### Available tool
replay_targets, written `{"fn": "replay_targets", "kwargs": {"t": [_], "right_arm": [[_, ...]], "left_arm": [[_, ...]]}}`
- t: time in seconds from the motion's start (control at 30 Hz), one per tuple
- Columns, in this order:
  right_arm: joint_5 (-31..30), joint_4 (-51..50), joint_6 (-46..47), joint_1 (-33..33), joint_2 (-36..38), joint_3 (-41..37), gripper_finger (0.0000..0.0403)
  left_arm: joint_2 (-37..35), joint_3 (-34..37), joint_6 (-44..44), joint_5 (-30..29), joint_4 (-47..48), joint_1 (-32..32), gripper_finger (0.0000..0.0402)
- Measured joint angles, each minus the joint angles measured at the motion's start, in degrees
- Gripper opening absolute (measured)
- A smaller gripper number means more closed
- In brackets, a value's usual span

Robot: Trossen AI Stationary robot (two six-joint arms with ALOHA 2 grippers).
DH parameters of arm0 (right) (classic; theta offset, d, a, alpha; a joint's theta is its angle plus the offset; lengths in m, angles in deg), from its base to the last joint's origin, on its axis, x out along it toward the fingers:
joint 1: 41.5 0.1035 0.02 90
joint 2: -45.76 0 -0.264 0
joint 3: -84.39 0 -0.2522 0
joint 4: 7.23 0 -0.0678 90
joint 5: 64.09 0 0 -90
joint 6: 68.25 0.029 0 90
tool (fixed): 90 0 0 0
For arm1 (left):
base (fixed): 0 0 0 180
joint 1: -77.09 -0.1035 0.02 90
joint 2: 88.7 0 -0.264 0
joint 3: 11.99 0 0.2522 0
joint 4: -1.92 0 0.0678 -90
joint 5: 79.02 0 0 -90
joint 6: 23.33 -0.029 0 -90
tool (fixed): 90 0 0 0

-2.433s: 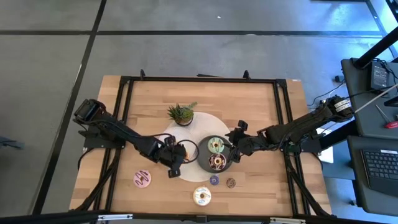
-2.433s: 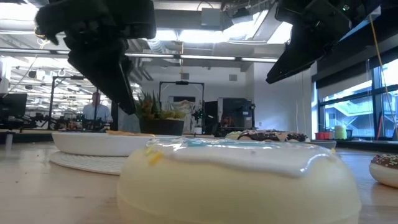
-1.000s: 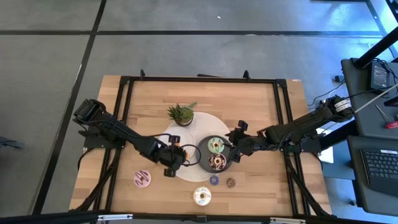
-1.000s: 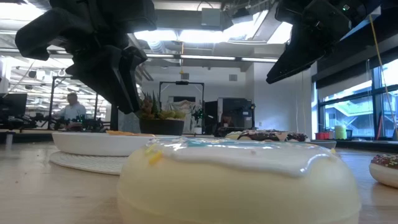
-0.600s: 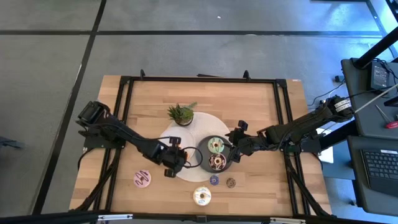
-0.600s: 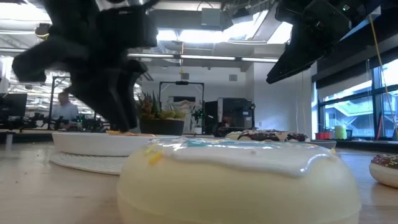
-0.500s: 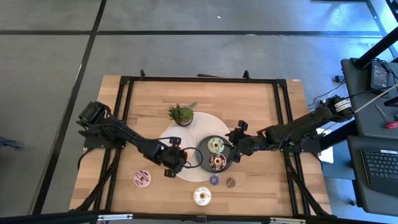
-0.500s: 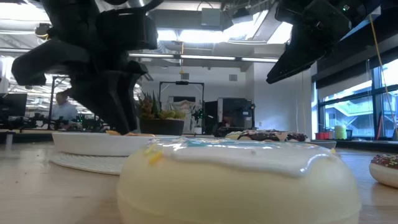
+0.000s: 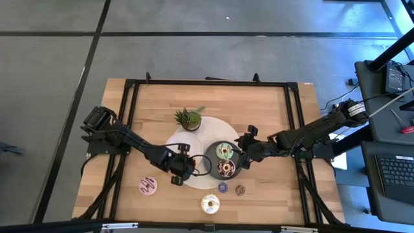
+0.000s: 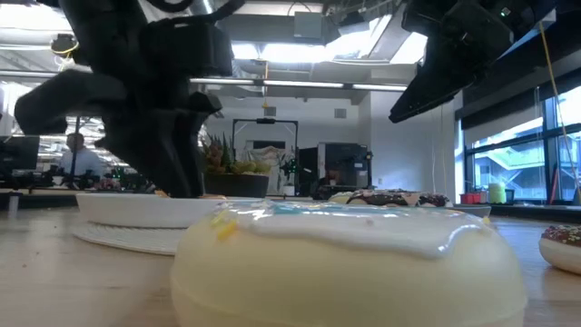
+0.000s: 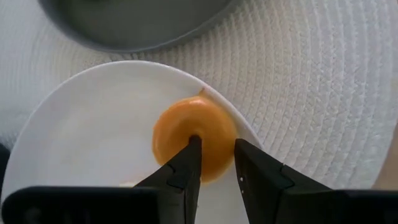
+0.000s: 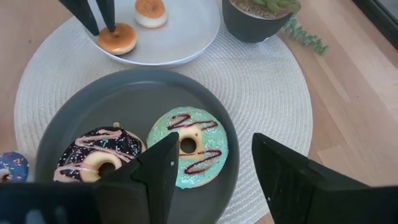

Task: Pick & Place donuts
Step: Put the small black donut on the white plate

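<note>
- The left claw point(image 11: 214, 163) is seen low over the white plate point(image 11: 81, 124), its fingers narrowly parted, one in the hole of the small orange donut point(image 11: 194, 138) and the other just outside its ring.
- That donut lies on the white plate close to the rim; a second small orange donut point(image 12: 150, 10) rests on the same plate.
- Whether the ring is gripped cannot be told; it looks flat on the plate, so the step is judged to be either a release or a pinch of the ring's wall.
- If a release is meant, the fingers should be spread a little and lifted straight up, so the ring is not dragged over the rim.
- The right claw point(image 12: 211, 168) is held wide and empty above the dark grey plate point(image 12: 93, 99), where a green iced donut point(image 12: 188, 146) and a chocolate sprinkled donut point(image 12: 94, 155) lie side by side.
- On the tabletop point(image 9: 259, 103), a pink donut point(image 9: 148, 186) and a white donut point(image 9: 209, 204) are left unplaced.
</note>
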Motion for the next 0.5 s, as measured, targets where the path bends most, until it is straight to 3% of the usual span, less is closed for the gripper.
{"fn": "replay_targets", "kwargs": {"t": [0.5], "right_arm": [[0.02, -0.21, -0.17, 0.0, 0.0, 0.0, 0.0204]], "left_arm": [[3.35, -0.13, -3.72, -2.06, -2.01, 0.04, 0.0067]]}}
